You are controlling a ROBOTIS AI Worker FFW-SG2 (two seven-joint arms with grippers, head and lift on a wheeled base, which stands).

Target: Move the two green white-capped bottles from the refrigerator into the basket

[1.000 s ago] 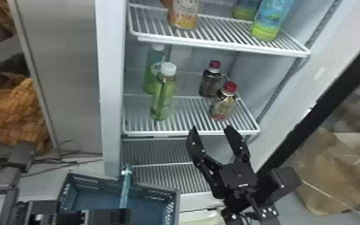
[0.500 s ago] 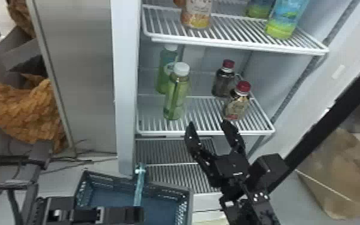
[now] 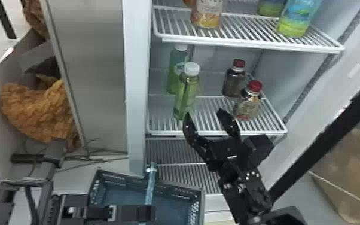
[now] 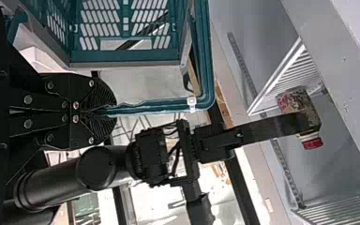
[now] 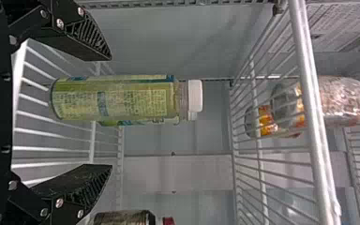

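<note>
Two green white-capped bottles stand upright on the fridge's middle shelf, the front one [image 3: 185, 92] ahead of the rear one [image 3: 176, 70]. My right gripper [image 3: 205, 113] is open at that shelf's front edge, just right of the front bottle's base. Seen from the right wrist, the front bottle [image 5: 117, 98] stands beyond and between the spread fingers of my right gripper [image 5: 110, 112], untouched; the rear one is mostly hidden behind it. My left gripper [image 3: 149, 213] is over the basket [image 3: 200, 206]. In the left wrist view my left gripper [image 4: 98, 111] is shut at the basket's handle [image 4: 145, 107].
Two red-capped bottles [image 3: 248, 101] stand right of the green ones on the same shelf. Above is a wire shelf [image 3: 248, 45] with an orange bottle [image 3: 207, 15] and a blue-green bottle [image 3: 299, 18]. The fridge's left wall edge [image 3: 136, 89] rises beside the basket.
The head view has shifted, bringing the fridge and basket rightward in it. Against the shelf, my right gripper has moved left and closer to the front green bottle. My left gripper is still shut at the handle.
</note>
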